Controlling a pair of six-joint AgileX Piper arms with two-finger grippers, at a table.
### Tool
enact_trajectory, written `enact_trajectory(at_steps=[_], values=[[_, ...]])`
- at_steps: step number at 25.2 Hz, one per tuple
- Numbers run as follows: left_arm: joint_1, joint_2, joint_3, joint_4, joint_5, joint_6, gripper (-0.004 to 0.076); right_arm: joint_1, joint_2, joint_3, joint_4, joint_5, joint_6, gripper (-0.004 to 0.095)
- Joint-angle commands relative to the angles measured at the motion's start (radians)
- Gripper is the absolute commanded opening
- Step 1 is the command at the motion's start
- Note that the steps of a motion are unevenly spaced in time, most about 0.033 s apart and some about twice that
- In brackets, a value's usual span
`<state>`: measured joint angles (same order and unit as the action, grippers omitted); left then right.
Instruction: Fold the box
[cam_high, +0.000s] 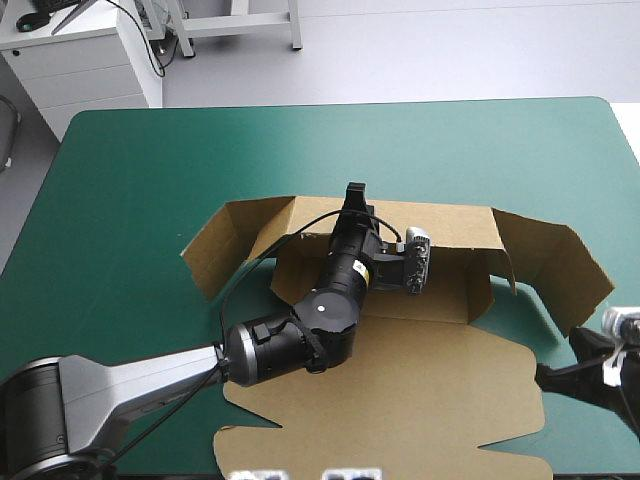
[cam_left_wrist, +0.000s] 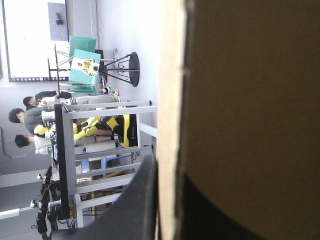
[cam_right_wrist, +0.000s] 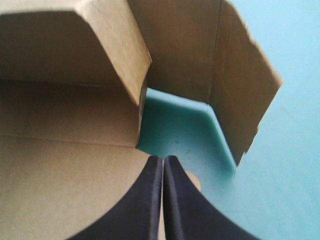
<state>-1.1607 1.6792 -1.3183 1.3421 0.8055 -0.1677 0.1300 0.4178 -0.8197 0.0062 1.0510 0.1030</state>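
The brown box (cam_high: 400, 400) lies in the middle of the table, with its far wall (cam_high: 440, 225) raised, its end flaps angled outward and a wide panel flat toward the near edge. My left gripper (cam_high: 355, 192) reaches over the floor to the top edge of the far wall. In the left wrist view the gripper (cam_left_wrist: 172, 172) is all but shut, with the box's wall (cam_left_wrist: 240, 100) standing edge-on between the fingers. My right gripper (cam_high: 545, 377) is held well above the table at the box's right end. There the right gripper (cam_right_wrist: 163, 159) is shut, tips over the box (cam_right_wrist: 65, 130) beside an upright flap (cam_right_wrist: 240, 85).
The teal-green cover (cam_high: 150, 170) shows bare on the far side and to the left of the box, and in the corner gap (cam_right_wrist: 175, 125) ahead of the right gripper. A white cabinet (cam_high: 80, 60) stands beyond the table's far left corner.
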Motion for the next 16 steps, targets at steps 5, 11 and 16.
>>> enact_trajectory(at_steps=[5,11,16], values=[[-0.007,-0.048,0.016,0.074,0.002,-0.05,-0.0008,-0.01,0.308,-0.277,-0.006,-0.112,-0.024,-0.0005],[-0.007,-0.036,0.016,0.074,0.004,-0.05,-0.0008,-0.01,0.58,-0.48,-0.006,-0.141,-0.026,-0.001],[-0.007,-0.036,0.016,0.074,0.007,-0.05,-0.0008,-0.01,0.794,-0.609,0.004,-0.133,-0.032,-0.0019]])
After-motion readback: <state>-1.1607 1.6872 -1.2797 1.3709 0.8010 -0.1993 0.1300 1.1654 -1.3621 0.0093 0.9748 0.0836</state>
